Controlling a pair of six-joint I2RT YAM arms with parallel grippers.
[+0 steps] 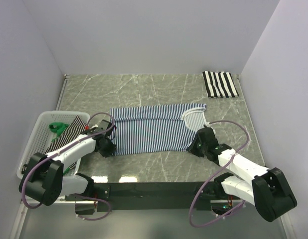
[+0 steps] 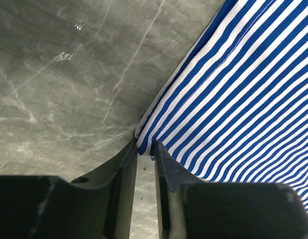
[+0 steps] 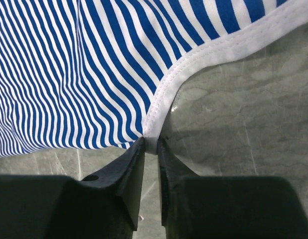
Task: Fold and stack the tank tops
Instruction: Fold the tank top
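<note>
Two corners pinched: thin-striped tank top [image 1: 154, 132] lies flat on the table [image 1: 144, 89], my left pincer [image 2: 145, 149] clamped on its near hem corner, right pincer [image 3: 150, 145] on its near white-trimmed corner. Lift both evenly, carry toward its far edge, keep cloth taut. Wrist views confirm each bite; only overhead shows the folded top [image 1: 220, 83] beyond its far right corner

This looks like a lab robot test cell. Plain pale walls [image 1: 144, 35] box in a grey marble-patterned table [image 1: 144, 87]. At 6 o'clock, a black mounting rail [image 1: 154, 189] carries the left arm [image 1: 69, 149] and right arm [image 1: 241, 167].
</note>
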